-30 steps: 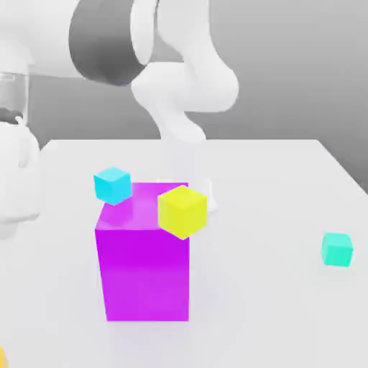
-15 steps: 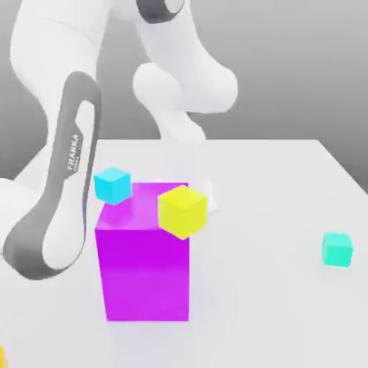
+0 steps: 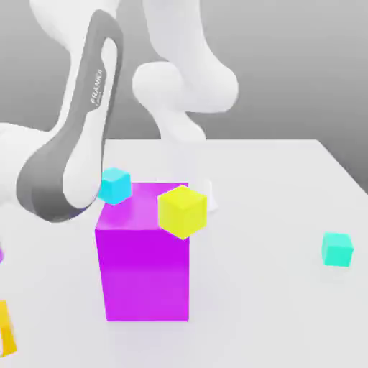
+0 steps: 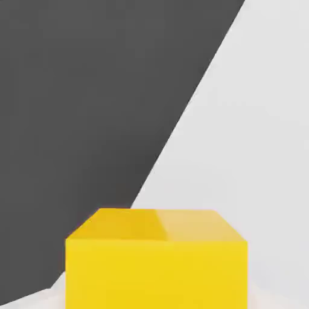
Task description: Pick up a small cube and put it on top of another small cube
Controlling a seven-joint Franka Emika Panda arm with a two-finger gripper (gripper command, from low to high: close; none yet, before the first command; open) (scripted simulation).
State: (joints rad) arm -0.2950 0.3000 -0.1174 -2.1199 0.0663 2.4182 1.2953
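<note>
Table, white and flat, holds everything. Big purple block stands in the middle. White arm bends down beside its near-left corner. Yellow cube sits against the block's upper right edge. Two blue cubes: one at its upper left corner, one well apart. Another yellow cube shows close in the hand view. Fingers: cannot tell.

You have a white table holding: magenta block, yellow cube at its upper corner, cyan cube at its upper left corner, teal cube well apart, arm overhead.
</note>
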